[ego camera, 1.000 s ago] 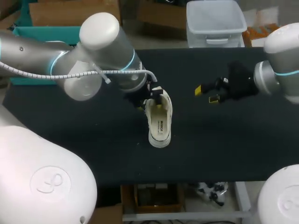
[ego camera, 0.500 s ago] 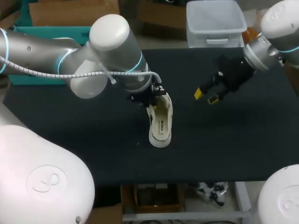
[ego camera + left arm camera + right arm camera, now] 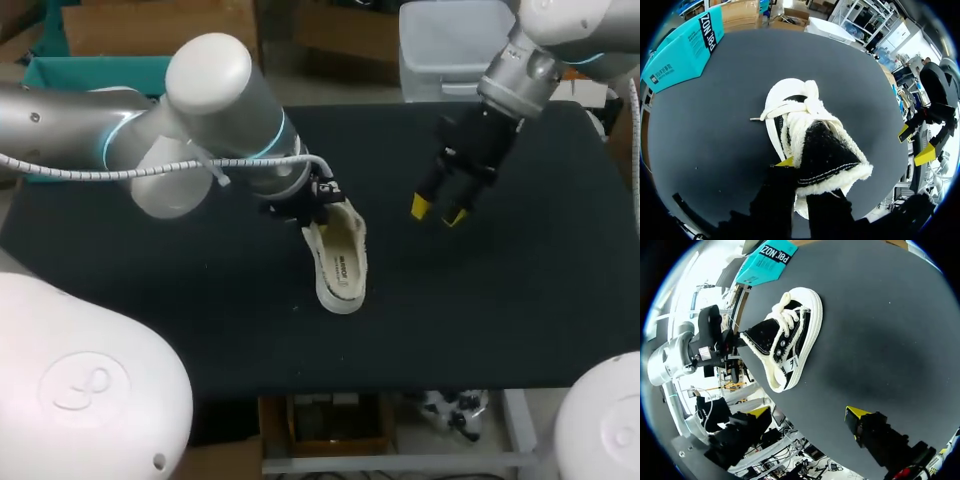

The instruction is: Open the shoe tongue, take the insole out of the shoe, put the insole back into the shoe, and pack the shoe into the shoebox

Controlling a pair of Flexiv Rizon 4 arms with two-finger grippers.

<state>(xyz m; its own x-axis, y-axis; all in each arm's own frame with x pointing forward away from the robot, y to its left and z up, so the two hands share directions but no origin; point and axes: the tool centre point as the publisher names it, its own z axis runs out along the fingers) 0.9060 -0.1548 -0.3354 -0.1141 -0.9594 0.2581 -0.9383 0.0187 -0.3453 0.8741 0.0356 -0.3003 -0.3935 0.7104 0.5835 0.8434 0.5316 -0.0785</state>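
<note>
my left gripper is clamped on the tongue of the black and white fleece-lined shoe, which lies tilted near the middle of the black table. my right gripper hangs beside it, fingers spread, holding nothing.

The black shoe with white fleece trim lies tilted, tongue raised.

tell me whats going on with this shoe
The left gripper is shut on the tongue of the shoe, which sits near the middle of the black table. The insole lies inside the shoe, not yet taken out. The right gripper hangs open and empty above the table, off to the shoe's right in the head view.
</note>
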